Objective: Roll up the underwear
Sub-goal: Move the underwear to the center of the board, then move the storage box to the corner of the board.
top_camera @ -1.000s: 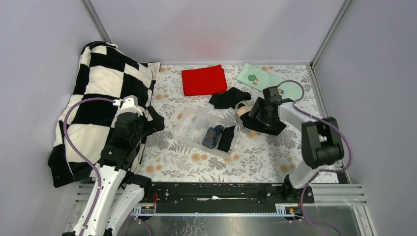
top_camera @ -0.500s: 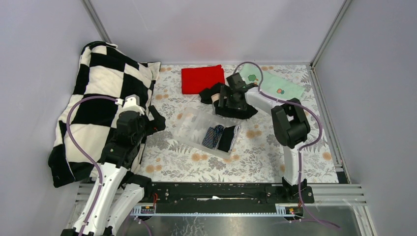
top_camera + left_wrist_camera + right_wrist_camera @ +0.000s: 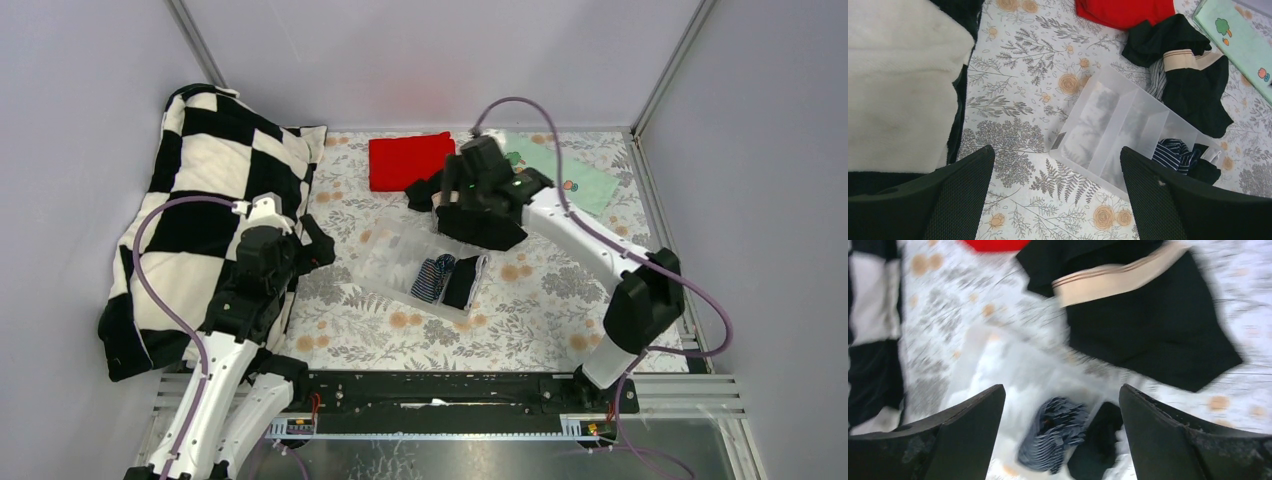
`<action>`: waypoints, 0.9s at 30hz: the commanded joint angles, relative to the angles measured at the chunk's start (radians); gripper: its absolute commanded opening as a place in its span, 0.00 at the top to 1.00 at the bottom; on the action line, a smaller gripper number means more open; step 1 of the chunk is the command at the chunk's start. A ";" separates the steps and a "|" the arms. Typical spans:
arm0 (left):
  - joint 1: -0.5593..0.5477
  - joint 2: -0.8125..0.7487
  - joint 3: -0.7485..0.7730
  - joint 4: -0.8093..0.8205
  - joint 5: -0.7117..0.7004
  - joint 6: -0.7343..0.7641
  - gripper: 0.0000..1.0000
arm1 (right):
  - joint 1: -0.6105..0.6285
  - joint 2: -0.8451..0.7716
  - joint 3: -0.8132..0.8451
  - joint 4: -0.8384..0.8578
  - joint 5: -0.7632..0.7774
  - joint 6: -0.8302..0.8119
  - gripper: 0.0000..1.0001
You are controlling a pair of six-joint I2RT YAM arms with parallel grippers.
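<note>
Left gripper (image 3: pixel 1055 150): jaws wide apart with nothing between them, hanging over the floral table cover (image 3: pixel 1018 100) just beside the pillow's edge
Checked pillow (image 3: pixel 200 200): black and white, lying along the left side of the table and leaning on the left wall
Clear bin (image 3: pixel 1108 120): divided into compartments, set at an angle mid-table
Striped roll (image 3: pixel 1173 155): dark underwear with white stripes, rolled, in the bin's right end
Black roll (image 3: pixel 1205 171): plain black underwear, touching the striped roll on its right
Right gripper (image 3: pixel 1060 390): jaws spread wide and gripping nothing, poised over the bin's far edge and the loose briefs – its wrist view is blurred
Black briefs (image 3: pixel 1198 100): beige waistband, spread flat just behind the bin
Pinstriped piece (image 3: pixel 1158 85): grey, peeking out from under the black briefs' left edge
Second black piece (image 3: pixel 1163 42): bunched, touching the red cloth's near edge
Red cloth (image 3: pixel 410 160): folded rectangle at the far side
Green cloth (image 3: pixel 575 180): pale, small cartoon prints, far right – partly hidden by the right arm from above
</note>
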 commanded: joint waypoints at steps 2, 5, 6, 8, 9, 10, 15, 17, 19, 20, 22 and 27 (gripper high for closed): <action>-0.003 -0.034 -0.005 0.021 -0.097 -0.026 0.01 | 0.213 0.149 0.106 -0.040 -0.017 0.126 0.11; -0.003 -0.052 -0.006 0.020 -0.121 -0.034 0.01 | 0.288 0.252 0.152 -0.037 0.001 0.216 0.13; -0.002 -0.058 -0.007 0.019 -0.121 -0.034 0.01 | 0.310 0.285 0.164 -0.025 0.005 0.235 0.15; -0.003 -0.059 -0.008 0.020 -0.117 -0.034 0.01 | 0.349 0.352 0.202 -0.034 0.053 0.269 0.18; -0.002 -0.057 -0.006 0.020 -0.113 -0.034 0.01 | 0.362 0.385 0.231 -0.053 0.070 0.280 0.19; -0.003 -0.054 -0.006 0.020 -0.108 -0.033 0.01 | 0.373 0.423 0.264 -0.081 0.092 0.289 0.19; -0.003 -0.039 -0.004 0.023 -0.084 -0.026 0.01 | 0.394 0.546 0.357 -0.153 0.155 0.293 0.20; -0.002 -0.041 -0.005 0.021 -0.085 -0.026 0.01 | 0.394 0.576 0.378 -0.174 0.178 0.280 0.23; -0.003 -0.045 -0.005 0.021 -0.085 -0.026 0.01 | 0.394 0.599 0.401 -0.212 0.217 0.270 0.30; -0.003 -0.045 -0.006 0.023 -0.085 -0.026 0.01 | 0.394 0.603 0.406 -0.232 0.237 0.267 0.34; -0.003 -0.044 -0.006 0.025 -0.082 -0.026 0.01 | 0.393 0.589 0.377 -0.249 0.247 0.247 0.39; -0.003 -0.030 -0.006 0.028 -0.065 -0.023 0.01 | 0.382 0.454 0.172 -0.202 0.260 0.258 0.49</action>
